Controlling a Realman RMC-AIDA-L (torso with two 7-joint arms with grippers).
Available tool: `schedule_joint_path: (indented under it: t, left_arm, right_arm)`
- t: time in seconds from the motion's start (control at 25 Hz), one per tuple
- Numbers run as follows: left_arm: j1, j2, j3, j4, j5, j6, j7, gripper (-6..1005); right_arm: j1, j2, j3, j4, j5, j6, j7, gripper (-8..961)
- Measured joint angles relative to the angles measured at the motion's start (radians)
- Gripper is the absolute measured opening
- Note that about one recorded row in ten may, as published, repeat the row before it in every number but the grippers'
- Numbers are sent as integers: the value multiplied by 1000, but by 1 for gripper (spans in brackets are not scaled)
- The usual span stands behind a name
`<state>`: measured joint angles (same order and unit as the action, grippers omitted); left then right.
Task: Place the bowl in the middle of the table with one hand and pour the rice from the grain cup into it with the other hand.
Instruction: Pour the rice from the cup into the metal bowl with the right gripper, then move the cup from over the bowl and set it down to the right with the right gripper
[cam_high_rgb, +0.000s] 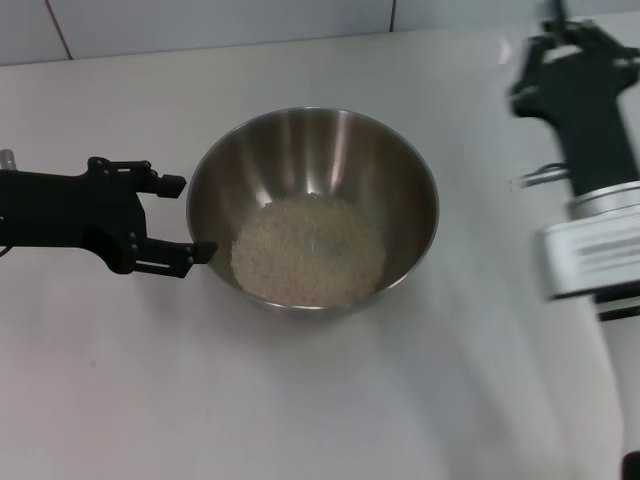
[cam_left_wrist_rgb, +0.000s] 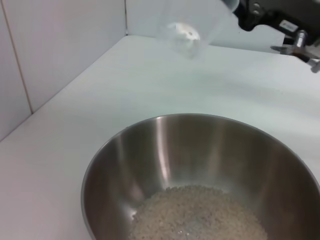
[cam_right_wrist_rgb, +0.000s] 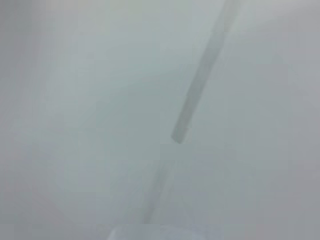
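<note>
One large round stainless-steel mixing bowl (cam_high_rgb: 312, 205) sits upright near the middle of my plain white counter (cam_high_rgb: 300, 400), and it is the only bowl here. Inside it lies one heap of small off-white rice grains (cam_high_rgb: 308, 250), spread over the bottom and a little toward the near wall. My left wrist view shows the same heap low in the shiny brushed interior.

My left tool (cam_high_rgb: 180, 217) is at the bowl's left rim, low over the counter. Its two thin black fingers stand wide apart: one finger (cam_high_rgb: 185, 255) has its tip right at the rim, though I cannot tell whether it touches, and the other sits just beside the rim, farther back. Nothing is between them.

Farther off, on my right side toward the back of the counter, my right tool (cam_high_rgb: 570, 60) is raised well clear of the bowl. In the left wrist view, one small clear plastic tapered cup (cam_left_wrist_rgb: 192, 22) hangs tilted at that tool, above the counter beyond the bowl. It looks nearly empty, with only a pale patch at its bottom. I cannot tell how the right fingers sit around it.

Behind the counter runs a white tiled wall (cam_high_rgb: 200, 20).
</note>
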<state>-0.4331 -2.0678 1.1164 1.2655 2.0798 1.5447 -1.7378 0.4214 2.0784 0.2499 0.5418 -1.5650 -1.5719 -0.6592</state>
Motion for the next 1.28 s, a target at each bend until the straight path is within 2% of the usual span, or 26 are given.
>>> schedule_joint_path:
  t: [0.16, 0.24, 0.36, 0.48, 0.64, 0.92, 1.12, 1.28]
  left_arm:
    - [-2, 0, 0, 0, 0, 0, 0, 864]
    - [-1, -1, 0, 0, 0, 0, 2, 864]
    - [-1, -1, 0, -4, -1, -1, 5, 864]
    - [-3, -1, 0, -10, -1, -1, 6, 864]
    - [-5, -2, 0, -11, -1, -1, 6, 864]
    - [-5, 0, 0, -11, 0, -7, 6, 864]
    - [-6, 0, 0, -12, 0, -8, 6, 864]
    - [-6, 0, 3, -13, 0, -8, 4, 864]
  right_arm:
    - [1, 0, 60, -168, 7, 121, 351, 14]
    - [29, -1, 58, -271, 6, 241, 509, 14]
    - [87, -1, 13, -395, -17, 423, 691, 13]
    - [127, -1, -53, -455, -72, 525, 803, 13]
    - [158, 0, -126, -477, -127, 587, 851, 13]
    - [191, 1, -210, -473, -133, 678, 871, 14]
    - [170, 5, -212, -454, -134, 679, 867, 14]
    - [138, 5, -211, -436, -135, 663, 866, 97]
